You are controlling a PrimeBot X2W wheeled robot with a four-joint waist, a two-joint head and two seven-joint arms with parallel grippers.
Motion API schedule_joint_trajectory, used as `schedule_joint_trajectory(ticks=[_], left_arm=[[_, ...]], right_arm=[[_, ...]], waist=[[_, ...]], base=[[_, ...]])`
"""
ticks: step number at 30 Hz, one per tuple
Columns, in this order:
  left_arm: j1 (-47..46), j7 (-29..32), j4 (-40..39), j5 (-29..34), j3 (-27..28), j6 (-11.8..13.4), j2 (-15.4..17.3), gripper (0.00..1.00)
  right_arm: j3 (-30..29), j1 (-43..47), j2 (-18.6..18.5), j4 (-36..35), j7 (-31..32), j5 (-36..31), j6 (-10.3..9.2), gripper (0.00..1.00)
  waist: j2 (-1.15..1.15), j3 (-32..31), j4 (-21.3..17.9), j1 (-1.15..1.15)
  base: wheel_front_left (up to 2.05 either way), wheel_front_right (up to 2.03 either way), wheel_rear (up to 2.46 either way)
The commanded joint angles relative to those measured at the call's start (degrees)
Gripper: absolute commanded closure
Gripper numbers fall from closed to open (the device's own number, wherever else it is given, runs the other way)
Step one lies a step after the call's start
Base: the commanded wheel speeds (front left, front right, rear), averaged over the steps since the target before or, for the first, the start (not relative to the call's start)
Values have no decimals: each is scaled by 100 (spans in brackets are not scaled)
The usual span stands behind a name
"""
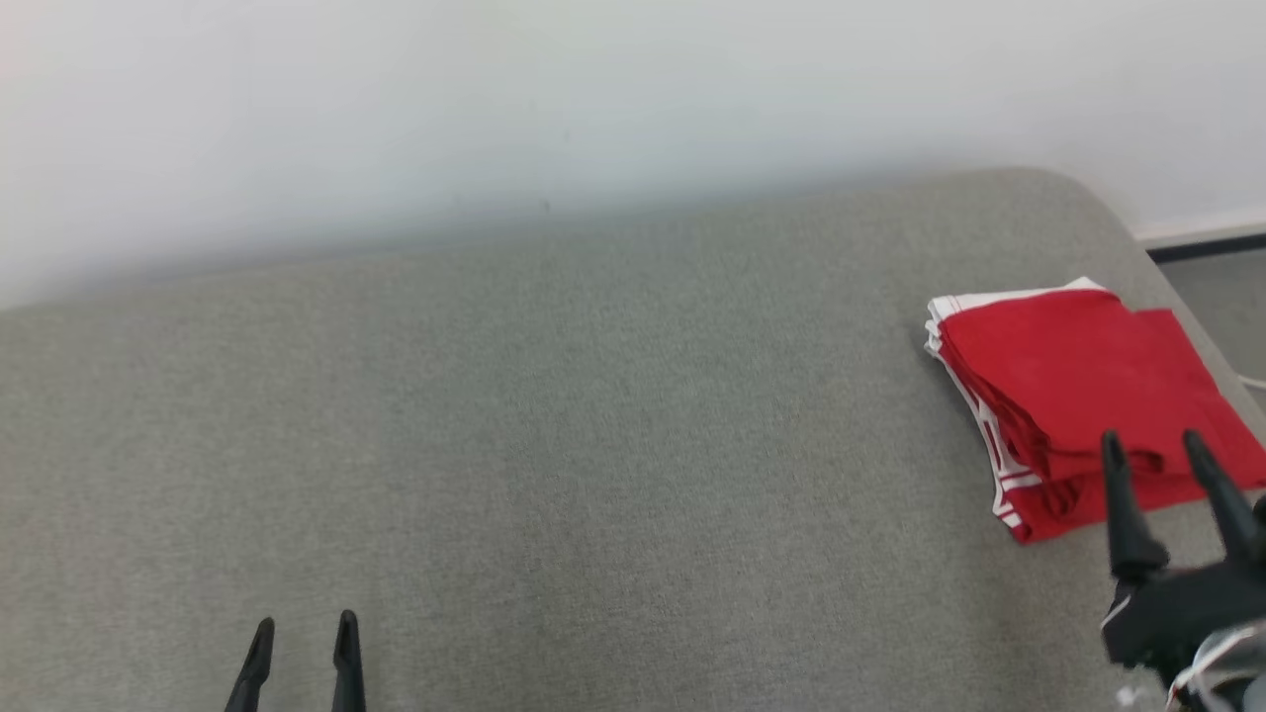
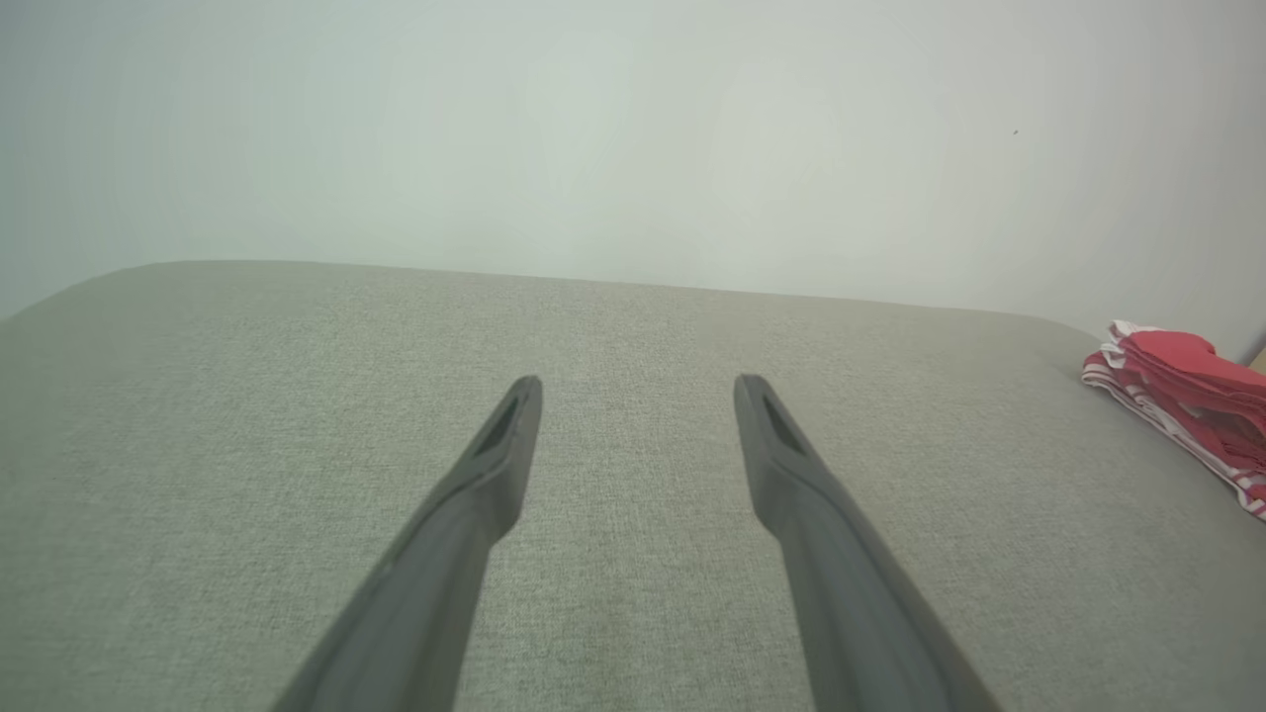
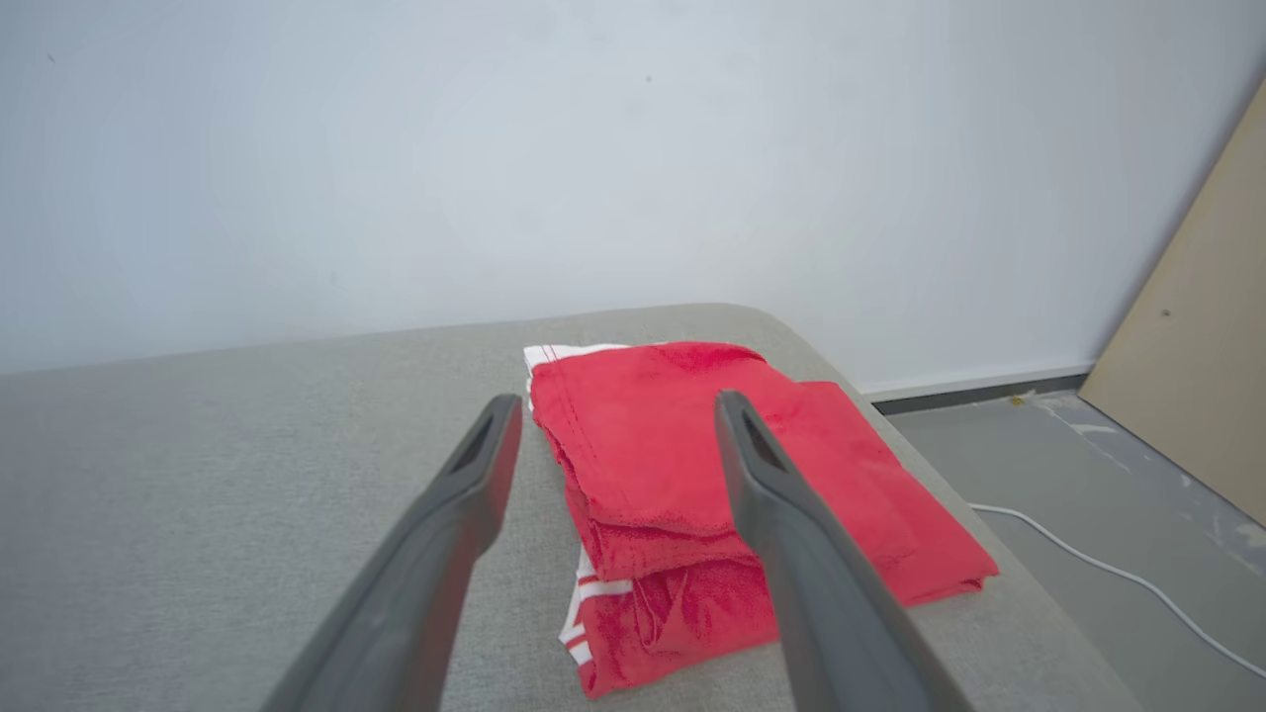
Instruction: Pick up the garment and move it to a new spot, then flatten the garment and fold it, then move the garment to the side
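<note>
The left claw sits low left, jaws apart; the right claw reaches forward, jaws apart

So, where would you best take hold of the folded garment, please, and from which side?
Probably the thick near edge of the garment, where the folded layers stack up. Come in low from the robot's side with the open right gripper, one finger sliding under the stack and one over it, so the folds hold together. It lies flat on the cushion.

The right gripper, fingers apart, hangs by the folded red garment.
</note>
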Motion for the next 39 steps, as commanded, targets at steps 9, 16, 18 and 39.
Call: schedule_joint_trajectory(ticks=[9, 16, 18, 39], left_arm=[[133, -14, 253, 61, 295, 5, -23, 0], [94, -14, 484, 73, 542, 5, -23, 0], [75, -14, 536, 84, 545, 5, -25, 0], [168, -14, 657, 71, 460, 5, -1, 0]], right_arm=[[480, 1044, 531, -865, -472, 141, 0, 0], [887, 1097, 600, -507, -770, 323, 0, 0], [941, 1077, 635, -392, -816, 341, 0, 0], [1220, 983, 717, 328, -1050, 375, 0, 0]], waist=[[1, -486, 340, 2], [1, -557, 423, 2], [1, -575, 462, 2], [1, -588, 812, 2]], base=[[0, 0, 0], [0, 0, 0], [0, 0, 0], [0, 0, 0]])
